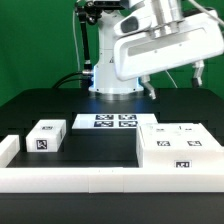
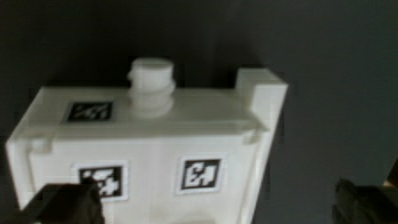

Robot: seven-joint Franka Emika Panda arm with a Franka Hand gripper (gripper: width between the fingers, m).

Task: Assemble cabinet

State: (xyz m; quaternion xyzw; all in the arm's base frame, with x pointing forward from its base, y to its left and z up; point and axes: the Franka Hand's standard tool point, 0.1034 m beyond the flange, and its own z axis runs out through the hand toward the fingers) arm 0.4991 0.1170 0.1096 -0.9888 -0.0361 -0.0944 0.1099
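While jaws gape, cabinet (image 1: 180, 148) sits untouched.

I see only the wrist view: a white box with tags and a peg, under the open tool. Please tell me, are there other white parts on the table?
Observer: Yes. A small block lies at the exterior view's left, apart from the large box at the right.
Operator: Is something in front of them?
Observer: A long low rail runs along the front of the table, nearer the camera than both.
Operator: And the tool, is it close to the table?
Observer: No. The tool hangs high above the table and touches nothing.
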